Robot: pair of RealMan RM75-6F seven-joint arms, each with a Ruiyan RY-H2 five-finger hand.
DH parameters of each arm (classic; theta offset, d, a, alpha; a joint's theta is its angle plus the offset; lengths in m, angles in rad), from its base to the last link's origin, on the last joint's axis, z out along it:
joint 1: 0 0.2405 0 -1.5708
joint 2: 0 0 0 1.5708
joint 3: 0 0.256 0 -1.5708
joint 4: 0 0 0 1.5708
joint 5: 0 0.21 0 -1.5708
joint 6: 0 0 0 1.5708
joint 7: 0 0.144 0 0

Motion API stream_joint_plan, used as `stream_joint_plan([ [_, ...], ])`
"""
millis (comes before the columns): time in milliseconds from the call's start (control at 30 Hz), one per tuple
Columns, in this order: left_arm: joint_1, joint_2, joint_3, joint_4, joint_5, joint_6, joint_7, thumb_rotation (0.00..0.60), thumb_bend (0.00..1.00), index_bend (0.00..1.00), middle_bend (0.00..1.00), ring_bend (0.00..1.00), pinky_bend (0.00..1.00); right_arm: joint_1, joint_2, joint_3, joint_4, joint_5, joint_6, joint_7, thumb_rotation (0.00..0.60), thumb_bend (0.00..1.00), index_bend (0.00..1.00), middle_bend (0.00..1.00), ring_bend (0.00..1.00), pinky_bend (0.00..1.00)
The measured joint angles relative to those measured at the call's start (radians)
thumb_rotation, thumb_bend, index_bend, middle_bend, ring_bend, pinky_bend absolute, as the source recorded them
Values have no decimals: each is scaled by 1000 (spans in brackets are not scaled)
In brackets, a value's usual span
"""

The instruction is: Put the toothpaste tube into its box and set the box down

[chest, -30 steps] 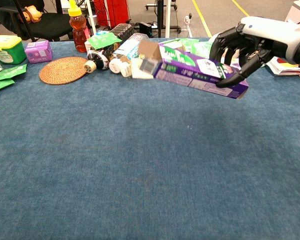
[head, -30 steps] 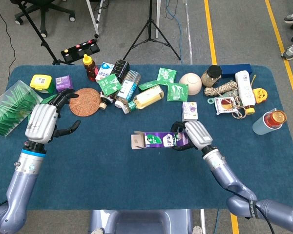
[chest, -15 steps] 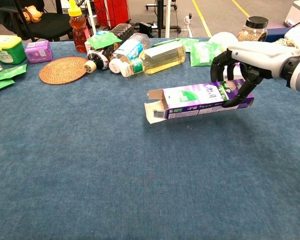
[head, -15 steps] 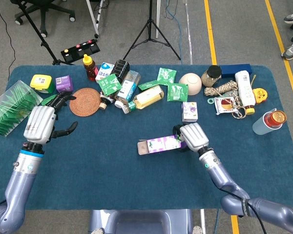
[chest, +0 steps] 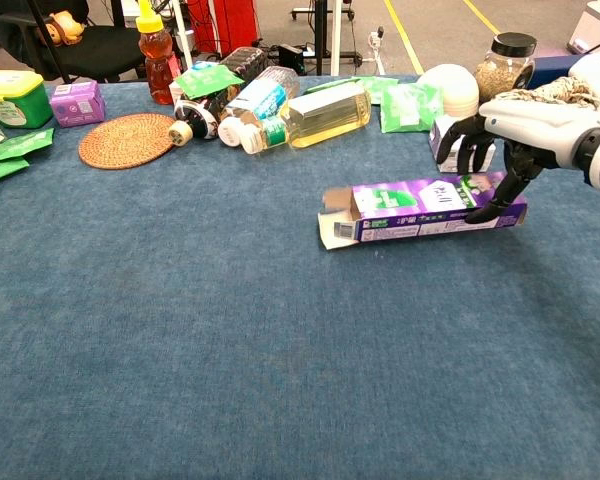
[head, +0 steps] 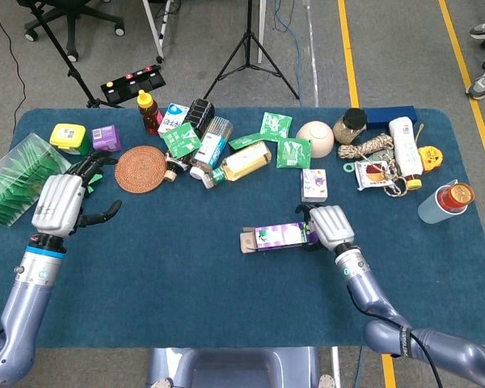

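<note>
Chest view shows the blue counter (chest: 230,350) carrying my toothpaste box (chest: 425,208), lying flat near the middle right with its flap end open toward my left. My right hand (chest: 500,150) has opened at the box's closed end, only the thumb touching it. I judge this the set-down step; next I need only lift clear. Whether the tube is inside, I cannot tell. My left hand (head: 61,202) hangs empty, fingers apart.

Even bright overhead light, both views sharp. Shadows soft and short on the table (chest: 180,330). No glare. Chest view slightly soft toward the far edge.
</note>
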Motion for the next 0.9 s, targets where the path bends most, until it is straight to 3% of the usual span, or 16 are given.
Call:
stream_joint_plan([
  [167, 16, 11, 18, 2, 33, 11, 8, 600, 243, 224, 130, 255, 533, -7, 42, 5, -79, 30, 0, -1, 600, 0, 115, 15, 24, 196],
  [333, 72, 58, 68, 0, 84, 37, -4, 600, 229, 149, 16, 114, 389, -39, 117, 9, -156, 9, 20, 64, 600, 0, 108, 0, 14, 165],
  [533, 172, 143, 152, 33, 156, 55, -127, 600, 145, 2, 0, 10, 279, -109, 233, -13, -201, -152, 93, 185, 600, 0, 108, 2, 14, 135],
  [900, 402, 179, 304, 254, 283, 181, -396, 600, 79, 0, 0, 0, 192, -284, 359, -101, -146, -452, 390, 393, 600, 0, 108, 17, 11, 83],
])
